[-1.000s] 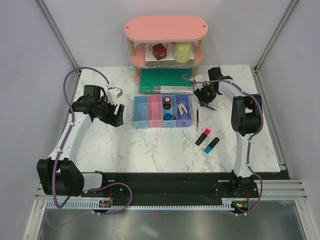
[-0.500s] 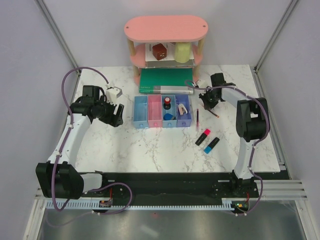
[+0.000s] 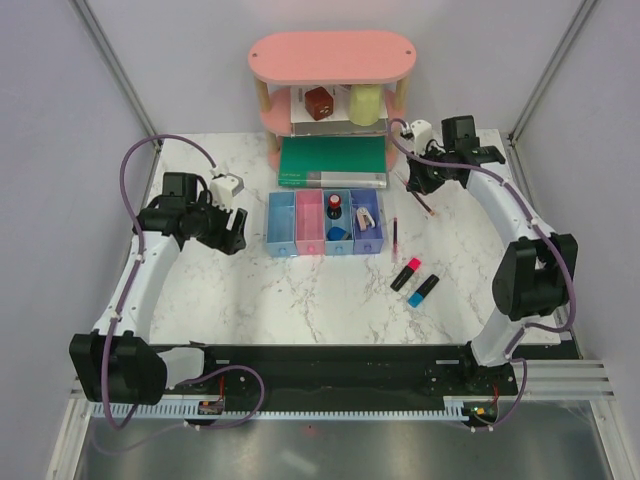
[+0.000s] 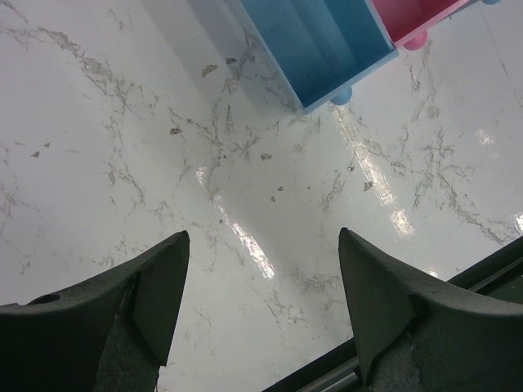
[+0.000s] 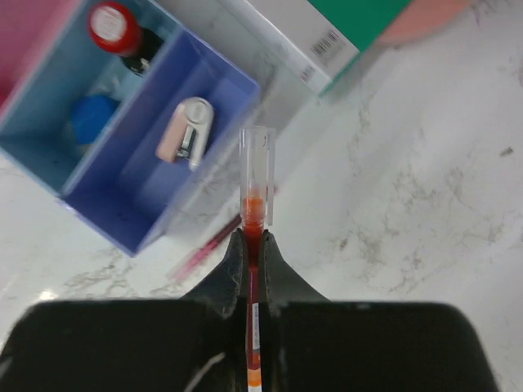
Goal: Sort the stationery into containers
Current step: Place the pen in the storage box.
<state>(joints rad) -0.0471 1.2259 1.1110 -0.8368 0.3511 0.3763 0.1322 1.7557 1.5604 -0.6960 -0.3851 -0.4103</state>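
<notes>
My right gripper (image 5: pixel 253 237) is shut on a thin red pen (image 5: pixel 255 188) with a clear cap, held above the table right of the containers; from above the gripper (image 3: pixel 425 182) hangs near the book's right end. A second red pen (image 3: pixel 396 236) lies beside the purple-blue bin (image 3: pixel 367 222). That bin holds a beige-white piece (image 5: pixel 188 131). The blue bin (image 3: pixel 338 222) holds a red-black round piece (image 5: pixel 116 26) and a blue piece (image 5: pixel 91 114). Pink-ended (image 3: pixel 405 273) and blue-ended (image 3: pixel 423 290) highlighters lie further forward. My left gripper (image 4: pixel 261 237) is open over bare marble, left of the light blue bin (image 4: pixel 319 49).
A flat green book (image 3: pixel 333 160) lies just behind the bins. Behind it stands a pink two-tier shelf (image 3: pixel 332 60) with brown and yellow objects. The pink bin (image 3: pixel 309 222) sits between the light blue and blue ones. Enclosure walls rise on both sides.
My right gripper has shut on the red pen and lifted it. The left arm has hardly moved.
</notes>
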